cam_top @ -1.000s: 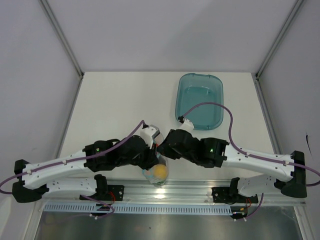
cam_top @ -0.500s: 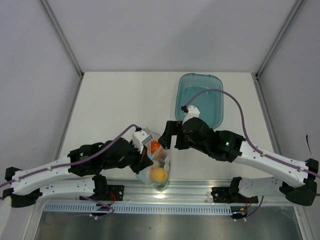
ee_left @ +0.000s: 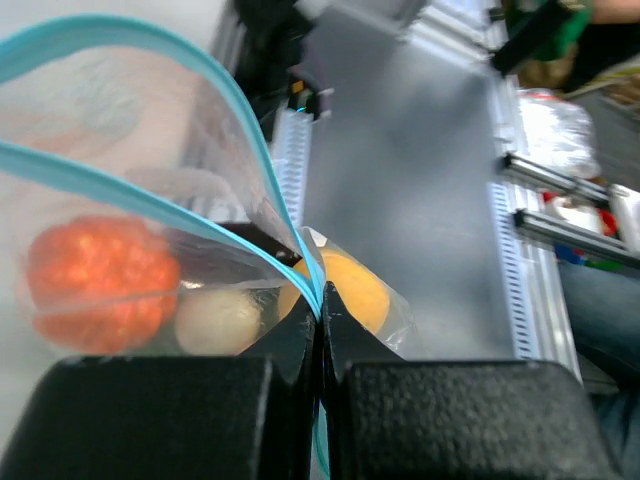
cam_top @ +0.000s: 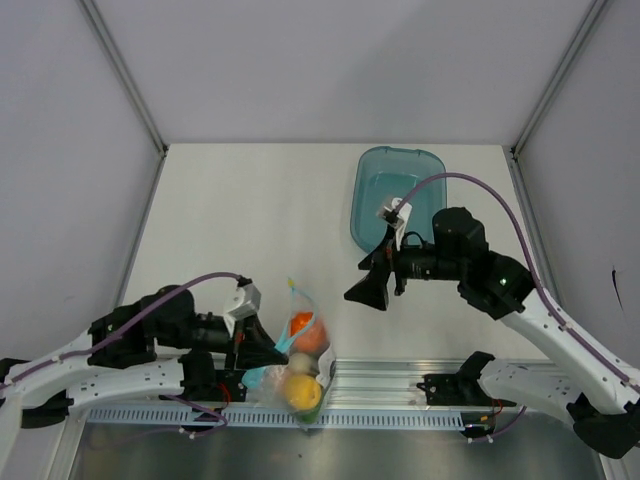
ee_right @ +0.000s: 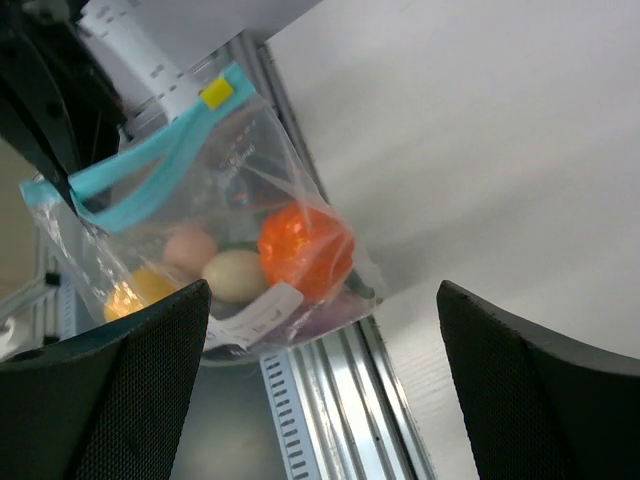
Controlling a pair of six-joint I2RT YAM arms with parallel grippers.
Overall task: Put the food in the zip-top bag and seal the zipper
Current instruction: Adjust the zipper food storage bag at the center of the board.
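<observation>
Food [cam_top: 300,362] sits inside the zip-top bag [cam_top: 318,372] at the near edge of the counter [cam_top: 230,220], and part of the bag lies over the metal rail [cam_top: 400,376] there. Through the clear plastic you can see the orange-red tomato [cam_top: 306,333], the pale egg [ee_left: 215,320] and the yellow lemon [cam_top: 300,390], all packed close together

The left arm [cam_top: 130,345] lies low along the near edge. It reaches in from the left side, and the left end effector [cam_top: 262,350] points to the right, at the bag. It is clenched tight on the zipper [ee_right: 165,145], the thin blue strip at the bag's mouth. In the left wrist view its two black fingers [ee_left: 170,420] press together with the strip between them. Away from the pinch the two blue lines spread apart, so that part of the mouth is not shut

The right arm [cam_top: 500,285] is farther back and lifted higher. Its elbow is bent, and it reaches in from the right side toward the middle of the counter. The right end effector [cam_top: 364,292] points down and to the left, toward the bag, and is well apart from it. Its fingers stand wide apart with nothing between them, so it is released

Behind the right arm, at the back of the counter just right of centre, lies the teal tray [cam_top: 385,180]
</observation>
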